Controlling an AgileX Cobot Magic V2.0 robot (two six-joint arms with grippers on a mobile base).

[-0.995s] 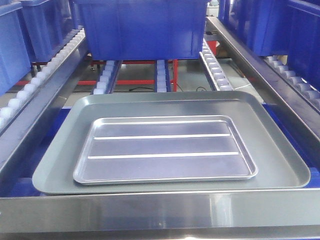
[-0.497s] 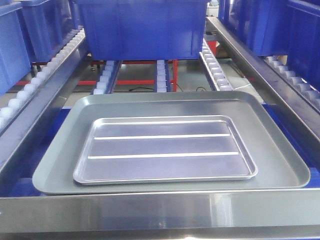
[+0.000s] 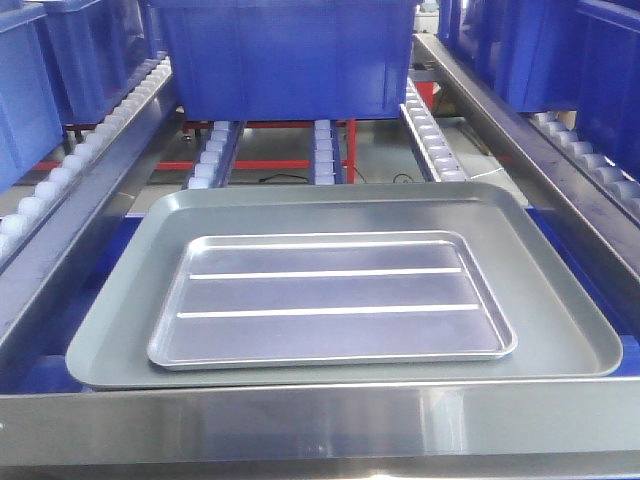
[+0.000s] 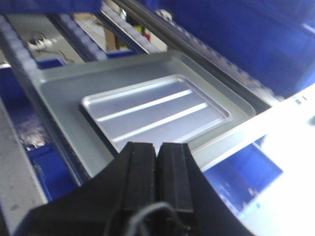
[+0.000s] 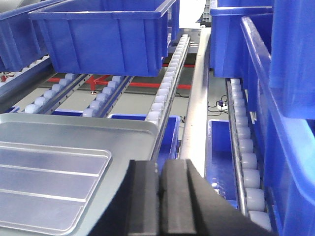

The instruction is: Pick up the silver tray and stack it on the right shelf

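Observation:
The silver tray (image 3: 330,300) lies flat inside a larger matte grey tray (image 3: 560,290) on the middle rack lane; two long ridges cross its base. It also shows in the left wrist view as the silver tray (image 4: 157,110) and at the lower left of the right wrist view as the silver tray (image 5: 44,187). My left gripper (image 4: 157,146) is shut and empty, hovering short of the tray's near edge. My right gripper (image 5: 161,164) is shut and empty, off the grey tray's right corner. The right shelf (image 3: 600,170) slopes along the right side, its roller track (image 5: 243,147) holding blue bins. Neither gripper appears in the front view.
A big blue bin (image 3: 285,55) sits on the rollers behind the trays. More blue bins (image 3: 30,90) fill the left lane and blue bins (image 5: 290,59) crowd the right lane. A wide steel front bar (image 3: 320,420) crosses below the grey tray.

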